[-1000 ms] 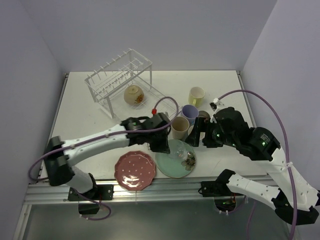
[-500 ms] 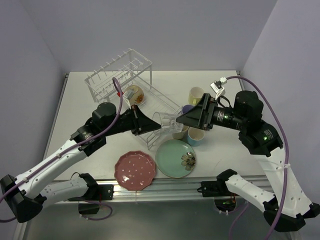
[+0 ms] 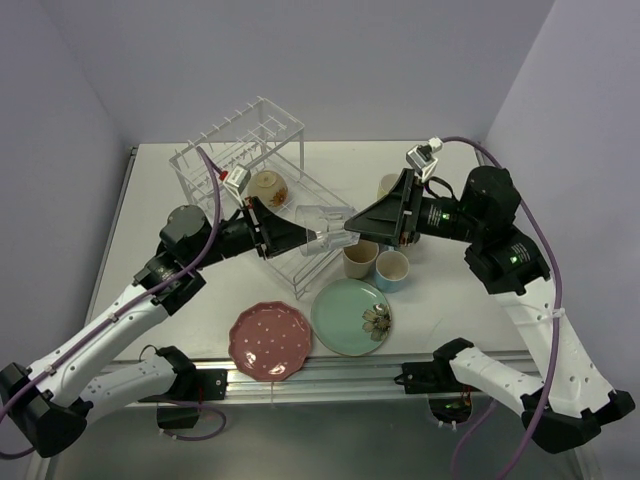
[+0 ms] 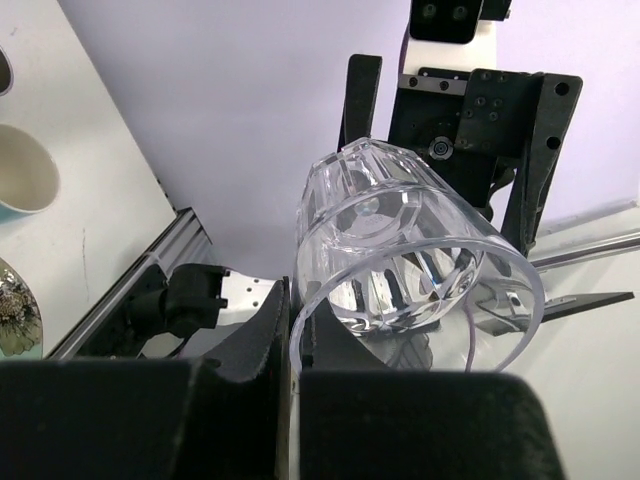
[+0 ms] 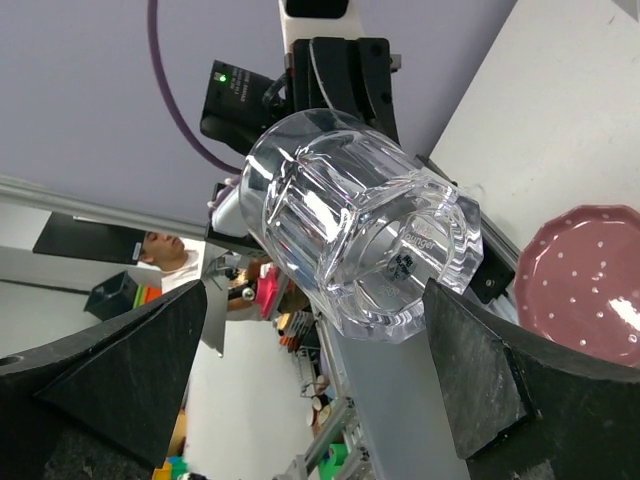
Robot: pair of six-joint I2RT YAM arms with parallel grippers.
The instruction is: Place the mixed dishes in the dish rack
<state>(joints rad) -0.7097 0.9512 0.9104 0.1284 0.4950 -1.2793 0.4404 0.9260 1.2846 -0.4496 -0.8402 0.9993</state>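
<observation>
My left gripper point(image 3: 300, 238) is shut on the rim of the small glass point(image 3: 325, 222) and holds it on its side in the air, over the front edge of the dish rack point(image 3: 230, 150). In the left wrist view the fingers point(image 4: 262, 335) pinch the glass wall point(image 4: 400, 250). My right gripper point(image 3: 352, 228) faces the glass base, open, its fingers point(image 5: 490, 390) on either side of the glass point(image 5: 360, 240) without touching. The cream bowl point(image 3: 268, 187) lies in the rack. The pink dotted plate point(image 3: 270, 340) and mint-green plate point(image 3: 350, 315) lie at the front.
A beige cup point(image 3: 360, 258) and a light-blue cup point(image 3: 391, 270) stand right of the rack. A yellow cup point(image 3: 388, 185) is partly hidden behind the right gripper. The lavender cup is hidden. The rack's raised peg tier stands at the back left.
The left gripper took the glass off the mint-green plate and lifted it back toward the rack. The right gripper rose and swung to face the glass base.
</observation>
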